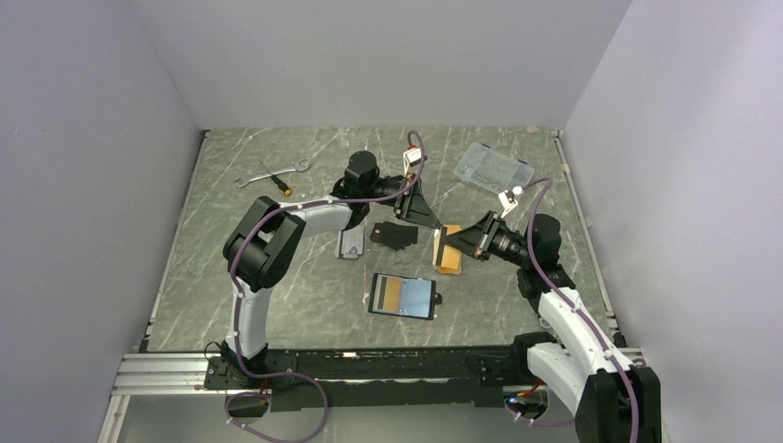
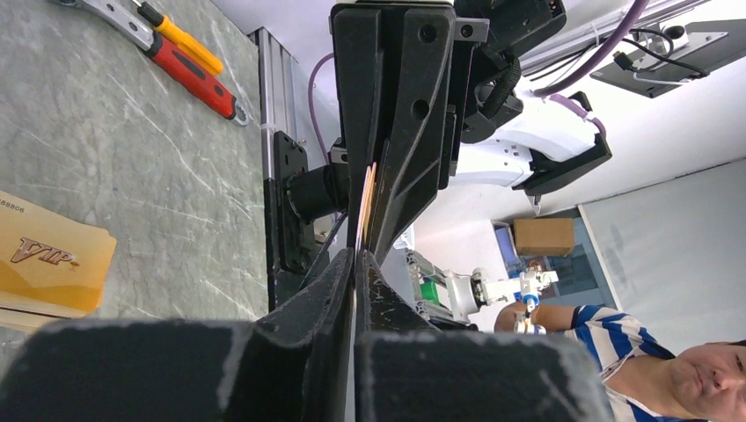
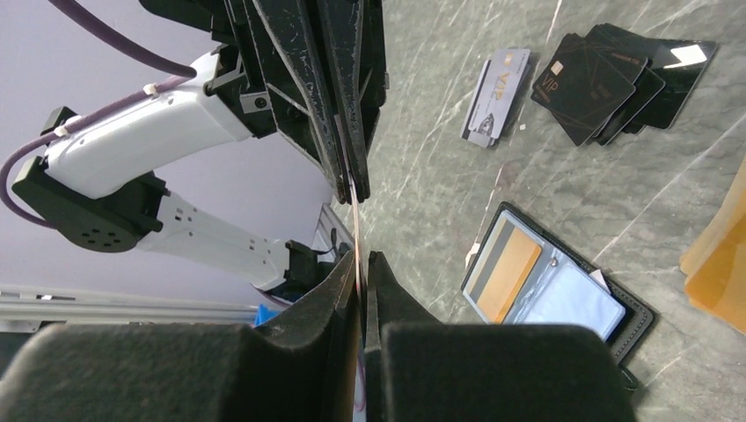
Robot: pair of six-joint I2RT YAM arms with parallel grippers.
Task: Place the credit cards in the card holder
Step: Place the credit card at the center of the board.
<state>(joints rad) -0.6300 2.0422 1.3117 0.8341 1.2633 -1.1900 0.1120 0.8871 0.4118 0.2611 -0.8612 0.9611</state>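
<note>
An open black card holder (image 1: 403, 296) lies flat near the table's middle, pale blue-grey inside, with one orange credit card in its left pocket; the right wrist view shows it too (image 3: 554, 286). A stack of orange-tan credit cards (image 1: 450, 254) lies to its upper right. My left gripper (image 2: 354, 253) and right gripper (image 3: 362, 257) meet tip to tip above that stack. Both are shut on a few thin orange cards (image 3: 355, 224), seen edge-on (image 2: 367, 198) and held about flat off the table.
A pile of black cards (image 1: 392, 235) and a grey card (image 1: 351, 242) lie left of the orange stack. A wrench (image 1: 268, 171) and a screwdriver (image 1: 275, 180) lie at the back left. A clear plastic box (image 1: 494, 168) stands at the back right.
</note>
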